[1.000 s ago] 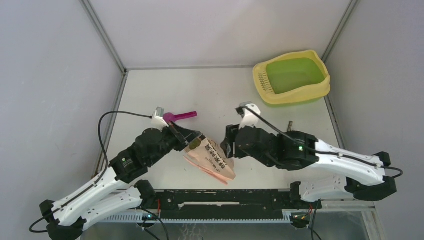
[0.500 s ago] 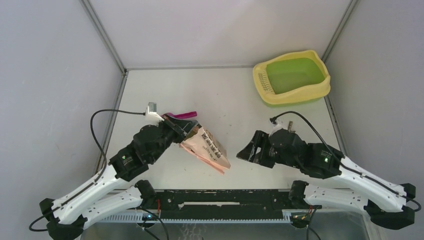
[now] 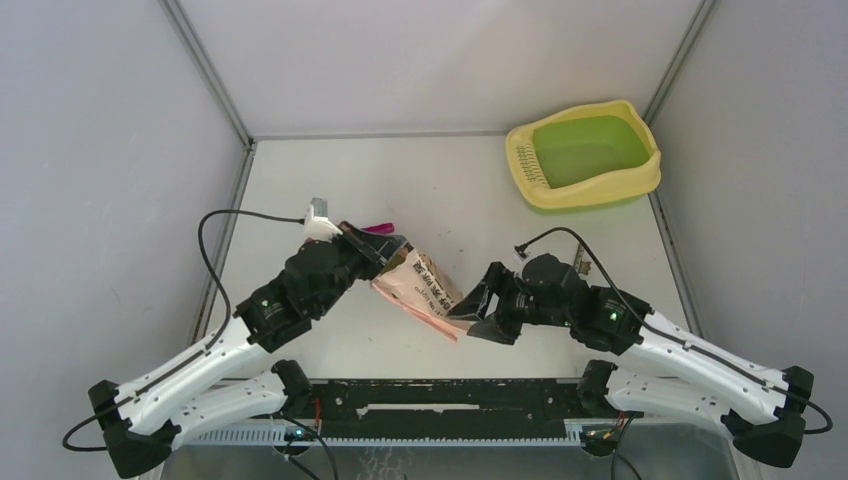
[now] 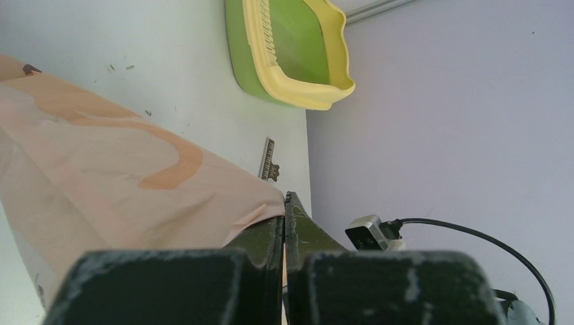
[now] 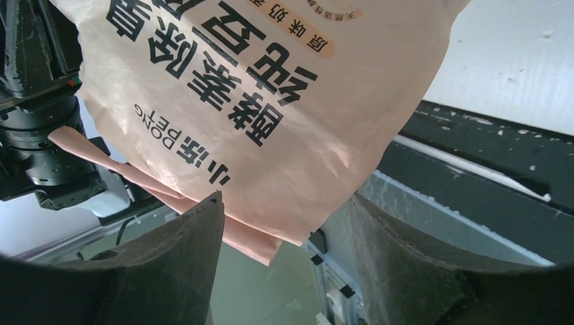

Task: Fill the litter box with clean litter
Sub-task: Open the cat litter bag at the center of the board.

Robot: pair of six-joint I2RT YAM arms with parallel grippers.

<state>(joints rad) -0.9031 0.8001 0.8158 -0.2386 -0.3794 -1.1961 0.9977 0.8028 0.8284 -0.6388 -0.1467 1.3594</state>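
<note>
The right gripper (image 3: 468, 318) has swung back to the peach-pink litter bag (image 3: 420, 288). Its jaws are wide open around the bag's low corner and are not pinching it yet. The left gripper (image 3: 386, 260) stays shut tight on the bag's top edge. The litter box (image 3: 585, 200) sits far off in the back right corner. It looks empty, so pouring comes later.

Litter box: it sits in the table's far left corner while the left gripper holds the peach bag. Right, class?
No: the top view shows the litter box in the far right corner. The left gripper does hold the peach bag.
</note>
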